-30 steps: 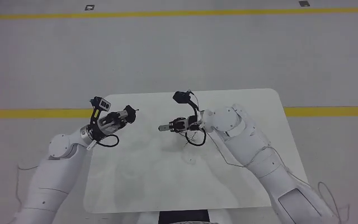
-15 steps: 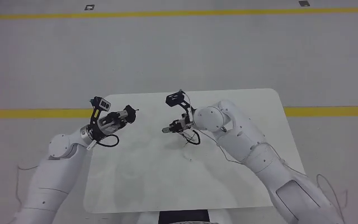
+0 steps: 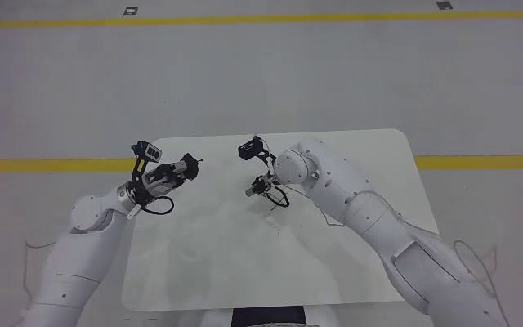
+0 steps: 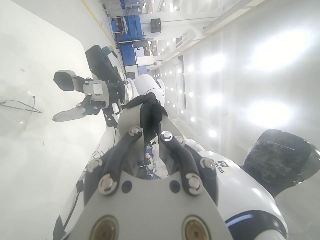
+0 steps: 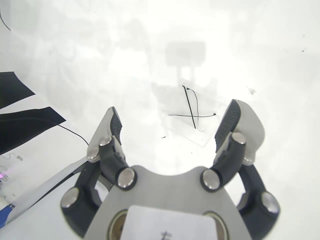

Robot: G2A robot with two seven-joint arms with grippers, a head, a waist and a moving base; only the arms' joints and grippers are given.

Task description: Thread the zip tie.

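Note:
Thin black zip ties [image 5: 192, 111] lie crossed on a clear plastic sheet [image 5: 197, 137] on the white table [image 3: 204, 262]; they also appear in the left wrist view as zip ties [image 4: 23, 106]. My right gripper [image 5: 172, 119] hangs open above the table, a short way from the ties, with nothing between its fingers. From the left wrist view that right gripper [image 4: 58, 98] has its jaws spread. My left gripper [image 3: 192, 165] is held over the table's left side, its black-wrapped fingertips [image 4: 150, 99] pressed together. I cannot tell if they hold anything.
The table's left edge [image 3: 139, 237] runs under my left arm. Loose black cables [image 3: 279, 200] dangle from the right wrist. A small dark speck [image 3: 278, 233] lies near the table's middle. Yellow floor lines [image 3: 49, 165] run behind the table.
My right arm has swung its elbow and wrist toward the table's middle, and its open gripper has tipped down and shifted slightly right. The left arm has stayed still.

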